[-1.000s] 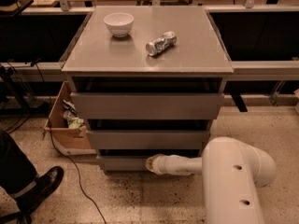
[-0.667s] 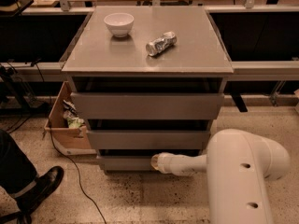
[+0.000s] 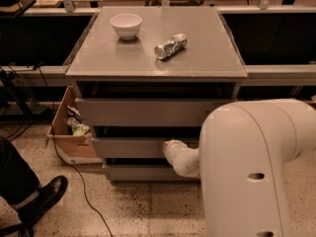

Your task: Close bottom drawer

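Note:
The bottom drawer [image 3: 138, 172] is the lowest grey front of the cabinet, near the floor, its flat front set about in line with the drawers above. My white arm comes in from the right. My gripper [image 3: 168, 149] is at the arm's tip, in front of the middle drawer [image 3: 128, 147] and just above the bottom drawer's top edge. The arm's large white elbow hides the right part of all three drawer fronts.
A white bowl [image 3: 126, 24] and a crushed silver can [image 3: 170, 46] lie on the cabinet top [image 3: 98, 63]. An open cardboard box [image 3: 69, 132] with rubbish stands to the cabinet's left. A person's shoe [image 3: 42, 199] and a floor cable [image 3: 84, 196] are at lower left.
The arm's elbow has swung closer to the camera and now fills the lower right. The gripper has moved up from the bottom drawer front towards the middle drawer.

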Controlling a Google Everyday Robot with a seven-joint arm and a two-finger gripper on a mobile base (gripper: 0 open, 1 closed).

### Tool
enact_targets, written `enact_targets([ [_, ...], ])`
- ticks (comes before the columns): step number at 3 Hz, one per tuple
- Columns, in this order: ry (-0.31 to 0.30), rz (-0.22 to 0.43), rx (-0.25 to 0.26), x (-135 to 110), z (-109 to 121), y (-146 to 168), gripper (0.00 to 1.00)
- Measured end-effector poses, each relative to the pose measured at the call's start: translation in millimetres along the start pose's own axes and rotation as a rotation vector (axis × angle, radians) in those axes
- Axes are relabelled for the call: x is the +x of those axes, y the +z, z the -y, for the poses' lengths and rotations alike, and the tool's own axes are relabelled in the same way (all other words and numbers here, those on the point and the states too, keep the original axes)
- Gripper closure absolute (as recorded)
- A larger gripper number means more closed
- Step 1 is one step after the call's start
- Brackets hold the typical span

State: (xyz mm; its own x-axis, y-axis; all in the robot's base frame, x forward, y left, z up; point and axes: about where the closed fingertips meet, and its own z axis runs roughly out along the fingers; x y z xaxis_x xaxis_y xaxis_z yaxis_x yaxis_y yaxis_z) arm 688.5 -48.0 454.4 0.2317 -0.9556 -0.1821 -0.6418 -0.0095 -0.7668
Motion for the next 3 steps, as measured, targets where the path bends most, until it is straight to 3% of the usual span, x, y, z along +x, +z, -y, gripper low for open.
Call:
enact_targets([
  [1, 0.03, -0.02, -0.004, 5, 2, -19, 1.0],
  [3, 0.057, 0.005, -0.03, 18, 0, -26, 1.0],
])
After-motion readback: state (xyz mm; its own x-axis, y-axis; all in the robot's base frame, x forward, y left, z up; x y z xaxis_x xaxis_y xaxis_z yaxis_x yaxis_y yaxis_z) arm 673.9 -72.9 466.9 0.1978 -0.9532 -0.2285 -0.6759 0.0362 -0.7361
